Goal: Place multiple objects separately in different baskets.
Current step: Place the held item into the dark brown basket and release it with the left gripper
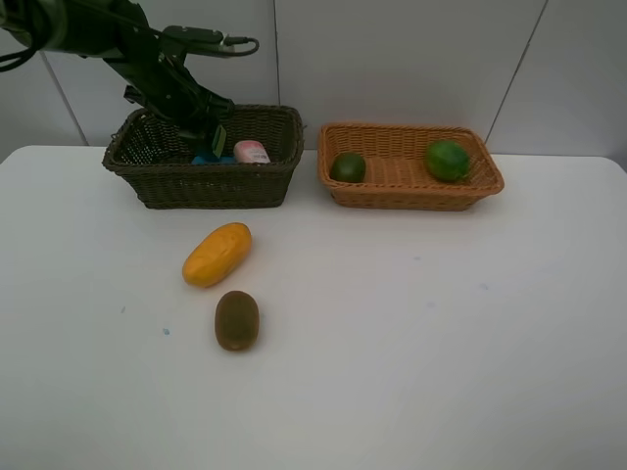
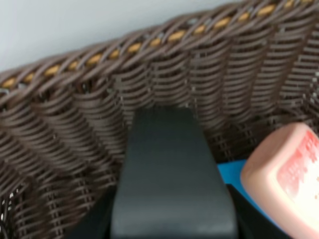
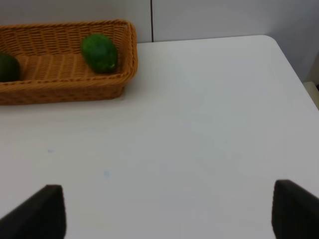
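L tool [image 1: 217, 139], pressed together, is seen inside dark basket [image 1: 201, 182] by pink bottle [image 1: 252, 152]; apparently a dark item pinched. R tool [image 3: 167, 214] is spread. Mango [image 1: 217, 254] & kiwi [image 1: 237, 319] are found in front of dark basket: 2 pickups needed next.

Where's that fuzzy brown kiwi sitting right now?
In the high view the kiwi lies on the white table, left of centre, just in front of the yellow mango without touching it, well clear of the dark basket.

I'm seeing my left arm [image 1: 147, 59] looking matte black and angular, a black cable [image 1: 241, 43] looping at eleven o'clock; right gripper [image 3: 164, 214] showing black, blocky.
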